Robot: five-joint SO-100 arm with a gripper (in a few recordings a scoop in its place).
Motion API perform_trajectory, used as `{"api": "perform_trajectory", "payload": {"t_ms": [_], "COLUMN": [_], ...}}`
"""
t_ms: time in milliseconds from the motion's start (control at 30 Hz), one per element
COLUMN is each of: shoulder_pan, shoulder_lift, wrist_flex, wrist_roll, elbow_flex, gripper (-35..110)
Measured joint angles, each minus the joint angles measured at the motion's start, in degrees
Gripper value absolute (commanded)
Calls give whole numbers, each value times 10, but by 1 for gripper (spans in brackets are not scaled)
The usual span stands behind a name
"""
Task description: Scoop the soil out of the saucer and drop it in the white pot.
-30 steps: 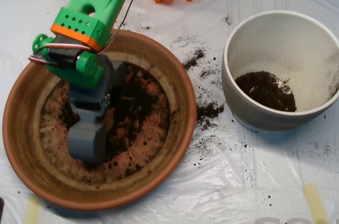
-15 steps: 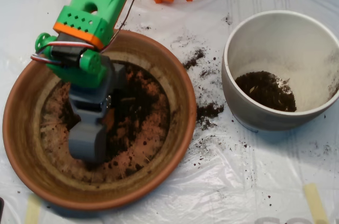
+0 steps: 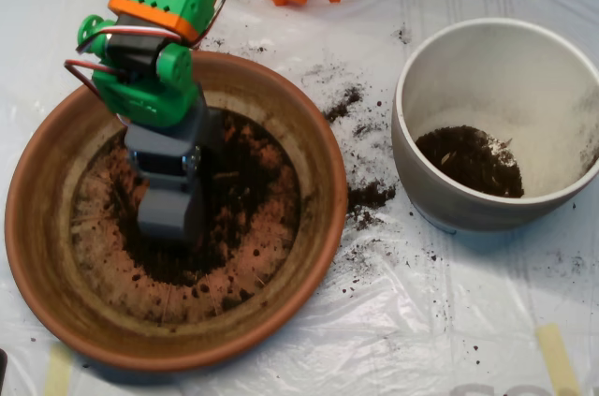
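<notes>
Soil lies spread thin over the flat bottom of the terracotta saucer, which fills the left half of the overhead view. It looks loose, light and crumbly, so it will slip and spill easily; it has to be gathered from under a thick patch, not pinched. The darkest patch sits in the middle and just right of the grey scoop.

The scoop points down into the saucer, left of center, with the green arm above it in the upper left. Its body hides the soil under it, the jaws are about half open and closing, and I cannot tell if any soil is inside.

More soil already sits in the white pot on the right. Crumbs dot the plastic-covered worktop between saucer and pot.
</notes>
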Motion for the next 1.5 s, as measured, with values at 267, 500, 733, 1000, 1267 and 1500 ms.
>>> {"api": "perform_trajectory", "payload": {"t_ms": [267,500,733,1000,1267,1500], "shoulder_pan": [9,5,-26,-73,-125,-188], "shoulder_lift": [35,64,103,189,211,184], "wrist_flex": [-25,-35,6,83,189,283], "wrist_roll": [0,-6,-5,18,40,62], "elbow_flex": [52,103,118,69,-84,-252], "gripper": [4,0,0,-1,-1,-1]}}
